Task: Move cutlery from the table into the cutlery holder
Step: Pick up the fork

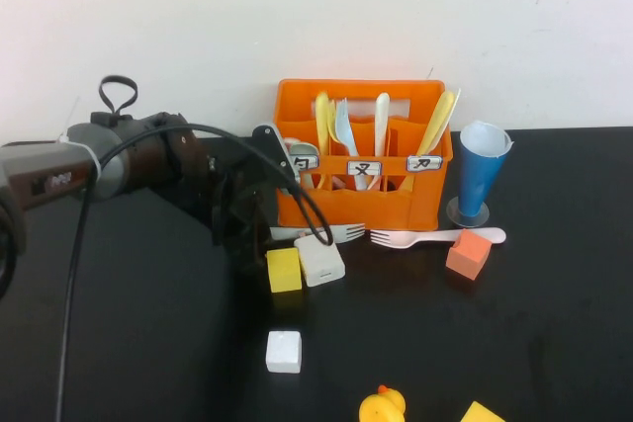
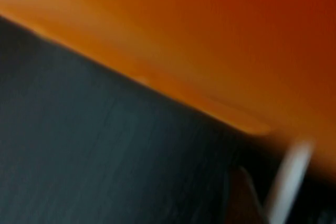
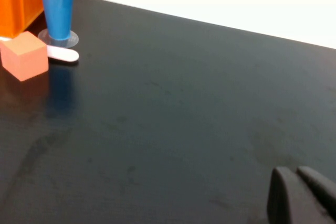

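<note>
The orange cutlery holder (image 1: 361,200) stands at the back of the black table (image 1: 148,343), with several pale spoons and forks upright in it. Two forks lie in front of it: a whitish fork (image 1: 331,233) and a cream fork (image 1: 435,237). My left gripper (image 1: 255,236) hangs low at the holder's left front corner, over the whitish fork's handle end. Its wrist view shows the blurred orange holder wall (image 2: 210,40) and a pale fork handle (image 2: 291,177) close by. My right gripper (image 3: 303,195) is shut on nothing, over bare table, far from the cream fork's handle tip (image 3: 63,54).
A yellow cube (image 1: 284,270) and a white block (image 1: 319,261) sit just beside the left gripper. A white cube (image 1: 283,351), an orange cube (image 1: 468,254), a blue paper cup (image 1: 481,175), a yellow duck (image 1: 382,407) and another yellow cube (image 1: 482,414) are also on the table.
</note>
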Controlling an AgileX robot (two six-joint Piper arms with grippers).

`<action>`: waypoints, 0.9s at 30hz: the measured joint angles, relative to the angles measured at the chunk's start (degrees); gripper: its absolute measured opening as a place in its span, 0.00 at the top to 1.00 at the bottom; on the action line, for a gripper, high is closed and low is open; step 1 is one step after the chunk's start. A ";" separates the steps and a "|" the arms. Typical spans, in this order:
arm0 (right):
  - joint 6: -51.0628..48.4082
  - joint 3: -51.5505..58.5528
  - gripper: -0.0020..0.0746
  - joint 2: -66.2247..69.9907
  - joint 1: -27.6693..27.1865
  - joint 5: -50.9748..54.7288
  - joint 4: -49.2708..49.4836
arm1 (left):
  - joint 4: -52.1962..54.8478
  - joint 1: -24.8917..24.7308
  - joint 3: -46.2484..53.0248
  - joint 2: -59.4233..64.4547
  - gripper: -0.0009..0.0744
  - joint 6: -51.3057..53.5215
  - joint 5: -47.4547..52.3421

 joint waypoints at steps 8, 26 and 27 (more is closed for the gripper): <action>0.00 0.00 0.98 0.00 0.00 0.00 0.00 | -0.85 0.12 -0.33 0.00 0.55 2.95 4.95; 0.00 0.00 0.98 0.00 0.00 0.00 0.00 | 2.05 0.12 0.42 -7.49 0.92 2.49 12.50; 0.00 0.00 0.98 0.00 0.00 0.00 0.00 | 2.05 0.12 0.42 -8.42 0.92 2.35 12.26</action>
